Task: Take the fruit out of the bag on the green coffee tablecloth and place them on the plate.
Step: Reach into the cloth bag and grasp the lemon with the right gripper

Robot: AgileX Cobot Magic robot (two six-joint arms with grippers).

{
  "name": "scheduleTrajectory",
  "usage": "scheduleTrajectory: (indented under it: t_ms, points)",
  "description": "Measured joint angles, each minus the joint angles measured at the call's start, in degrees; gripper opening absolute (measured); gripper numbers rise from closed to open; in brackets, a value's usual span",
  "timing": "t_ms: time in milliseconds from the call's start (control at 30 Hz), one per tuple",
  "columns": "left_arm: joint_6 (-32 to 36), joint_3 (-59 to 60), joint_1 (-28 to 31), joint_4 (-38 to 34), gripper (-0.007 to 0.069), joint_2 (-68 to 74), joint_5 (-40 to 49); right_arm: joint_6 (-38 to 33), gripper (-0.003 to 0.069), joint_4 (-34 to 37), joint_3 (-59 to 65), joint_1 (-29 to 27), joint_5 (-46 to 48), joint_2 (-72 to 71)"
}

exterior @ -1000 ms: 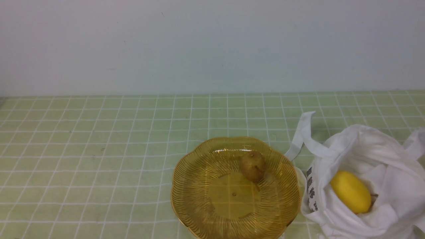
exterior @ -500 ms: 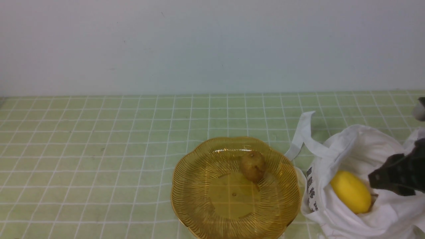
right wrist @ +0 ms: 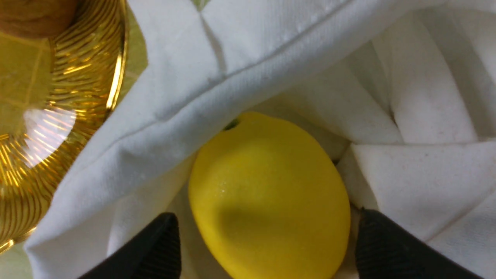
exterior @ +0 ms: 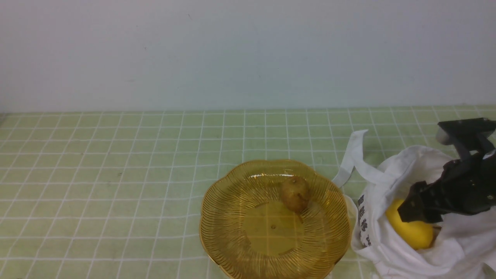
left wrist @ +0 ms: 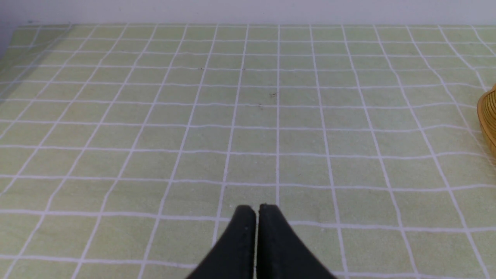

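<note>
A pale green cloth with a grid of thin white lines (exterior: pixel 128 174) is covering the bench, lying mostly flat and running back to a plain, pale wall (exterior: pixel 248 54) that is rising behind it. A few small dark specks are showing on both cloth and wall.

The right hand (right wrist: pixel 267 236) is reaching in over the opening of the white cloth bag (exterior: pixel 422 166), its fingers standing wide apart with nothing held between them. The yellow lemon (right wrist: pixel 271 193) is lying inside the bag, below the right hand and in line with the gap between its fingers; in the front view the hand is partly covering it. Whether a fingertip is touching the lemon, I cannot tell. The left hand (left wrist: pixel 255 240) is pointing out over bare cloth, well apart from the fruit, its two fingertips standing narrowly, nearly together, and gripping nothing.

One amber glass plate (exterior: pixel 271 248) is resting on the cloth, just beside the bag and to its left. One brownish fruit (exterior: pixel 295 193) is sitting in the plate, toward its far side. That is making one plate, one bag, one lemon in the bag and one brownish fruit on the plate, with two hands showing.
</note>
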Motion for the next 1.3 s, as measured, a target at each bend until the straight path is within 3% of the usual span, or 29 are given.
scheduleTrajectory:
  t_ms: [600,767,933,1100,1300]
  points:
    - [0.0,0.0,0.0,0.0,-0.0008,0.0,0.0,-0.2,0.0553,1.4,-0.2,0.0,-1.8,4.8]
    - [0.0,0.0,0.0,0.0,-0.0008,0.0,0.0,-0.2,0.0494,1.5,-0.2,0.0,-1.9,4.8]
    - [0.0,0.0,0.0,0.0,-0.0008,0.0,0.0,-0.2,0.0493,1.4,-0.4,0.0,-1.7,4.8]
    - [0.0,0.0,0.0,0.0,-0.0008,0.0,0.0,0.2,0.049,-0.4,-1.7,0.0,0.8,3.3]
    - [0.0,0.0,0.0,0.0,-0.0008,0.0,0.0,5.9,0.0484,-5.6,-3.3,0.0,4.5,-2.6]
